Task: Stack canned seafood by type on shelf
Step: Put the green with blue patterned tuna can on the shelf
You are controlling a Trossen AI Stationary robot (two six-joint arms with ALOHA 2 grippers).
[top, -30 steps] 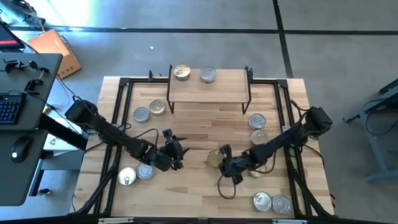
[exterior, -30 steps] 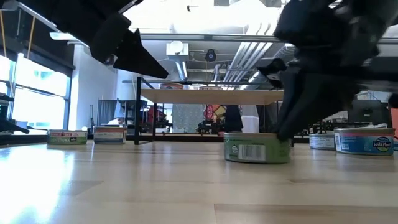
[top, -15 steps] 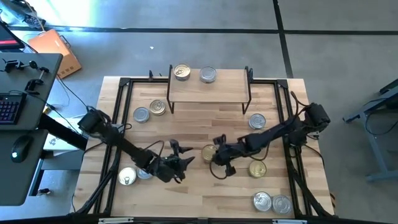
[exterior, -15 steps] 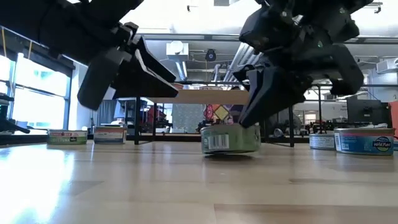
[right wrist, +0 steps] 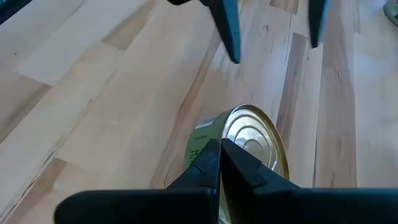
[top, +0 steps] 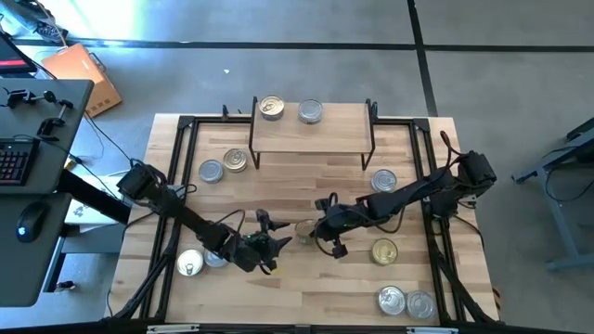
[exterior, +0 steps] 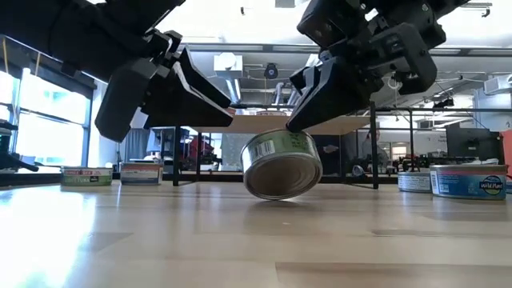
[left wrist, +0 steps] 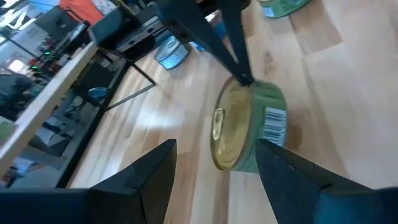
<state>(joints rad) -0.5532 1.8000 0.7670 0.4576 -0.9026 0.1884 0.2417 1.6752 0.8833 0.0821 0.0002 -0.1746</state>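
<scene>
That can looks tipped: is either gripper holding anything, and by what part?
Yes. The shut right gripper pinches the upper rim of the green-labelled can, holding it up tilted. The left gripper is open and empty.

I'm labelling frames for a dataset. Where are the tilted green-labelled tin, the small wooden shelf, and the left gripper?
Tilted green-labelled tin [exterior: 282, 165], low view, on its side wall.
Small wooden shelf [top: 334, 130], high view, on its bare top.
Left gripper [left wrist: 214, 167], left wrist view, midway between its fingertips.

Grey concrete floor [top: 278, 65] crossed by dark lines; a dark desk with keyboard [top: 11, 162] at left; bright tall windows [exterior: 40, 112], exposed ceiling pipes [exterior: 312, 68].
</scene>
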